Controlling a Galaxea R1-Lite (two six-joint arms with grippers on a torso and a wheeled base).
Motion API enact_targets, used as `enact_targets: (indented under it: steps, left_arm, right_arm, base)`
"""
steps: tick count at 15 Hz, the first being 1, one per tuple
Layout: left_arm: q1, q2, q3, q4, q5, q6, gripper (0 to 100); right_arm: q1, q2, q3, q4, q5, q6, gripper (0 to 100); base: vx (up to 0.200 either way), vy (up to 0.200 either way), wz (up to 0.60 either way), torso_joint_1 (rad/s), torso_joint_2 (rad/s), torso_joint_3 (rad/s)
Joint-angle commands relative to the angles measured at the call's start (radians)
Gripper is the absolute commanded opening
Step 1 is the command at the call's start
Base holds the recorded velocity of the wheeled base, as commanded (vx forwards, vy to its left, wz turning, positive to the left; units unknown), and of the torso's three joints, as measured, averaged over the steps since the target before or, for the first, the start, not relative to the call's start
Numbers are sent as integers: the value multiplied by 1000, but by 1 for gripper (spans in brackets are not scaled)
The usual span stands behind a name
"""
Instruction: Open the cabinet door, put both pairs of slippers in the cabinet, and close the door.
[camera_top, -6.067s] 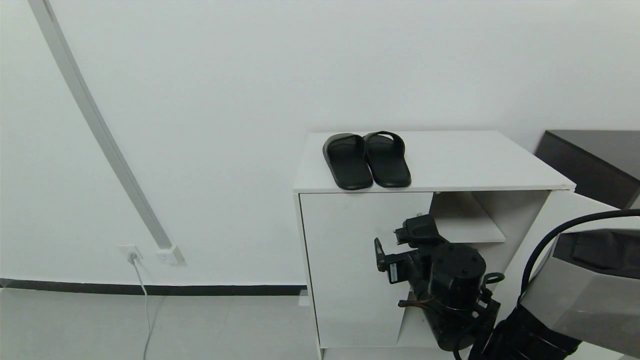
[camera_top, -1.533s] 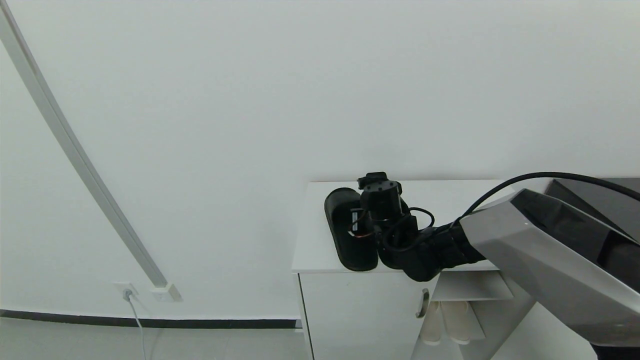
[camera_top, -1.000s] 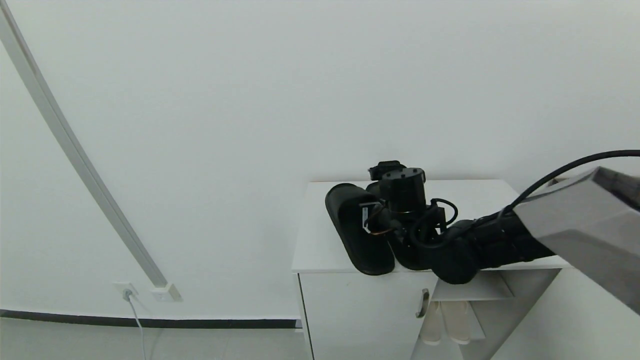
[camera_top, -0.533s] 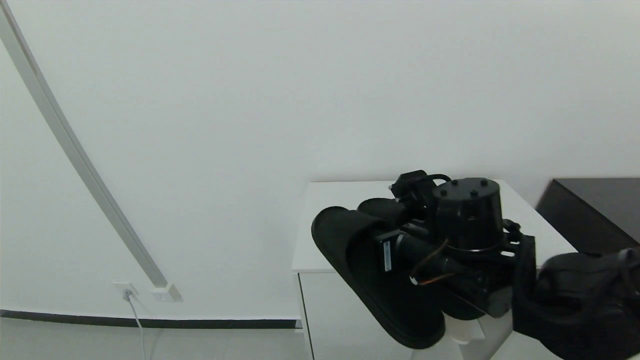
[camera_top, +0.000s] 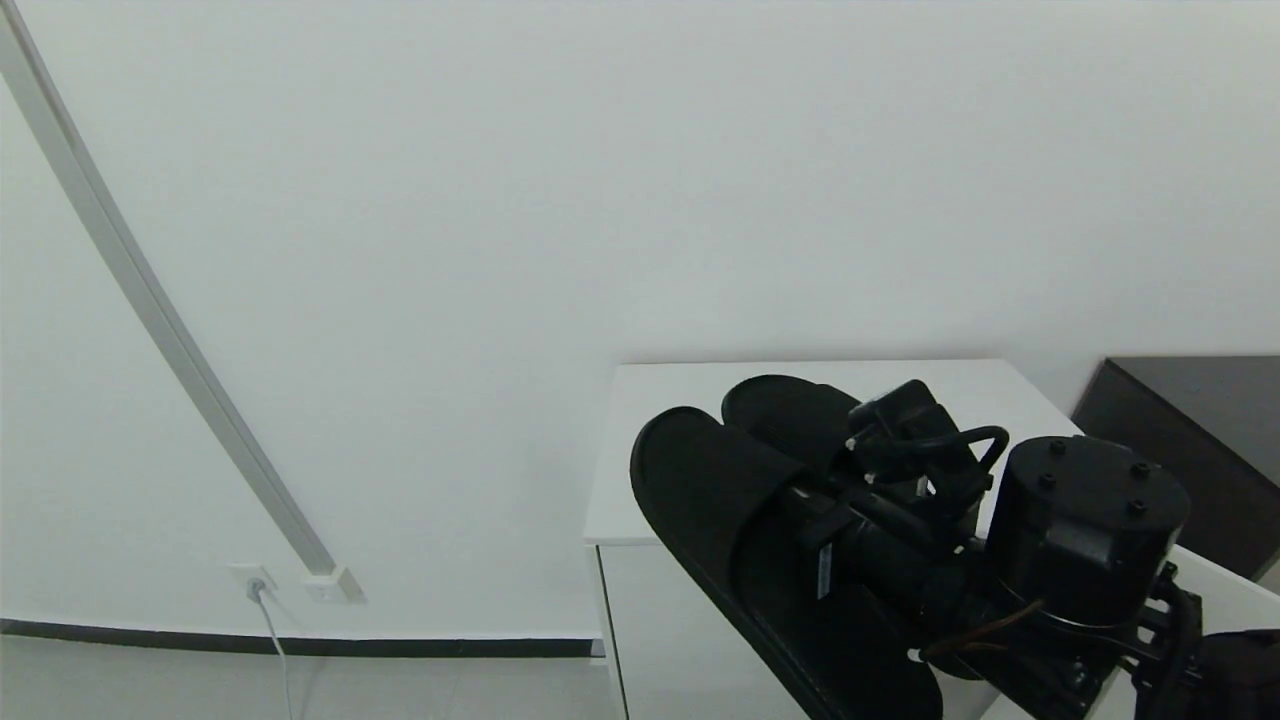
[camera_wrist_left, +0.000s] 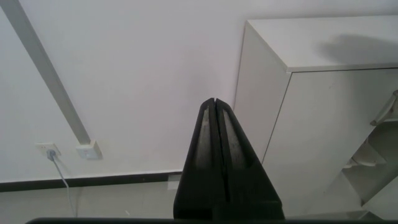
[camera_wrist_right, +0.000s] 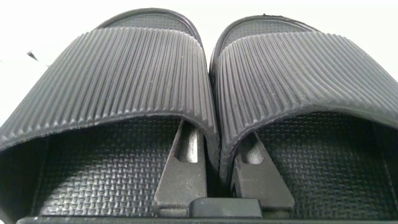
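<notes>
A pair of black slippers (camera_top: 740, 520) hangs tilted in the air in front of the white cabinet (camera_top: 690, 400), off its top. My right gripper (camera_wrist_right: 214, 162) is shut on them. One finger (camera_wrist_right: 183, 168) lies inside each slipper under its ribbed strap, pinching the two inner walls together. In the head view the wrist (camera_top: 1080, 530) sits in front of the slippers and hides their heels. My left gripper (camera_wrist_left: 215, 109) is shut and holds nothing; it hangs low, to the left of the cabinet (camera_wrist_left: 311, 124).
The cabinet's left door (camera_wrist_left: 336, 137) is closed, with a handle (camera_wrist_left: 388, 109) at its edge; past it the right compartment's shelves (camera_wrist_left: 373, 155) show. A dark piece of furniture (camera_top: 1200, 440) stands at the right. A wall socket with a cable (camera_top: 250, 582) is low on the left.
The right gripper went from low at the cabinet front to the slippers on top, closed on them, lifted them off and pulled them toward me. The head camera tilted up earlier.
</notes>
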Motion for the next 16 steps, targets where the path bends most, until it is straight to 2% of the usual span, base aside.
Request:
enact_targets:
  steps: [1,11,16]
  left_arm:
    - [0,1,0,0,0,1,0]
    - [0,1,0,0,0,-3,0]
    - [0,1,0,0,0,-3,0]
  right_arm:
    - [-11,33,11,-5,-1,-3,0]
    - [-11,8,16,-2,-1,-3,0]
    - [-11,-7,25,0,6,-5,0]
  base:
    - [0,0,0,0,0,0]
    - [0,0,0,0,0,0]
    - [-200,0,0,5,6,0]
